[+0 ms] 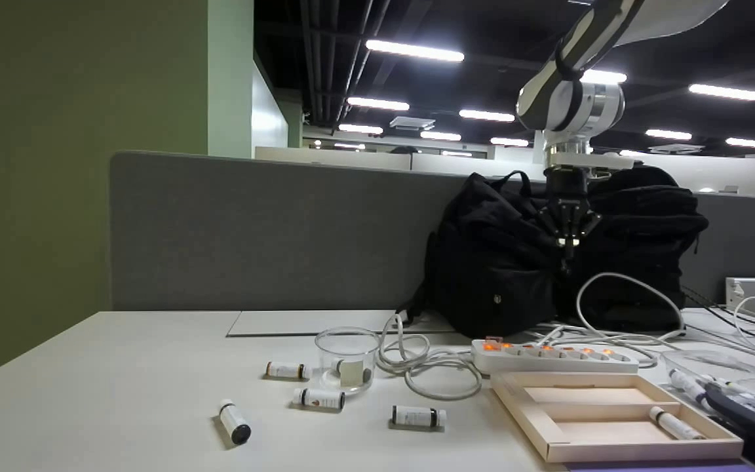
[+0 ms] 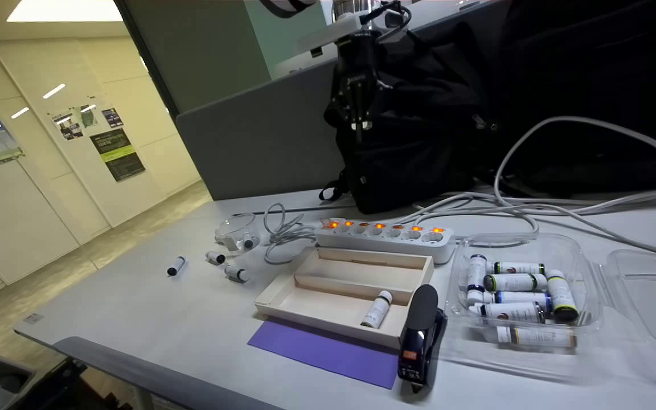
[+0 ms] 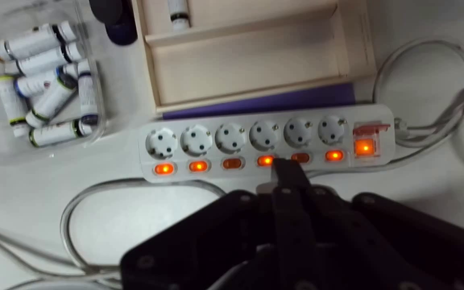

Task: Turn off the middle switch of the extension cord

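The extension cord [image 1: 548,364] is a long white power strip lying on the table; it also shows in an exterior view [image 2: 385,245] and in the wrist view [image 3: 249,154]. Most of its orange switches glow. A lit switch [image 3: 265,160] near the strip's middle lies between two dark switches, one on the left [image 3: 232,163] and one on the right [image 3: 301,157]. My gripper [image 1: 567,242] points down, well above the strip in both exterior views [image 2: 360,125]. Its fingers are together. In the wrist view the dark fingertip [image 3: 289,177] overlaps the lit middle switch's right edge.
Black backpacks [image 1: 495,262] stand behind the strip. A pale wooden frame [image 2: 282,285], a black stapler-like object [image 2: 419,336] and a clear container [image 2: 584,273] of vials are in front and beside. White cables [image 1: 443,387] loop around. A clear cup [image 1: 348,341] stands nearby.
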`<move>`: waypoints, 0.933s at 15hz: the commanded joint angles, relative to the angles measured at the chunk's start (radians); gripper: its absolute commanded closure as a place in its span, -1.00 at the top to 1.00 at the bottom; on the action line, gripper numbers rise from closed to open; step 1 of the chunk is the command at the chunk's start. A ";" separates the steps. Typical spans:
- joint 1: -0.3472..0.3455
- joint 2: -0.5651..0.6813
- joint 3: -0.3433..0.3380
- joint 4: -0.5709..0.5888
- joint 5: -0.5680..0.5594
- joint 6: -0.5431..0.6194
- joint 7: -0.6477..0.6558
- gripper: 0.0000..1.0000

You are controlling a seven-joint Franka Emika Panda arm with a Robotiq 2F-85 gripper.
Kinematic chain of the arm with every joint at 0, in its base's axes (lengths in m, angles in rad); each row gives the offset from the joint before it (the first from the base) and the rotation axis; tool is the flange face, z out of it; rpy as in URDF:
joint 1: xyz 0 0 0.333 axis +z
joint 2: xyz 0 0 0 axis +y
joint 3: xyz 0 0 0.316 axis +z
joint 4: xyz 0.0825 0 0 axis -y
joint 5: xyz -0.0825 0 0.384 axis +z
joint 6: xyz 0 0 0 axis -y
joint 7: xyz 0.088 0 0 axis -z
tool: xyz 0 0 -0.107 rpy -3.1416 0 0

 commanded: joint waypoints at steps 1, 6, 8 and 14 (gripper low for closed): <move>0.003 0.018 -0.003 0.031 0.001 -0.050 0.010 -0.98; 0.000 0.037 -0.008 0.067 0.001 -0.089 0.018 -0.98; -0.006 0.053 -0.006 0.065 0.006 -0.063 0.009 -1.00; -0.047 0.129 0.007 0.032 0.050 0.084 -0.053 -1.00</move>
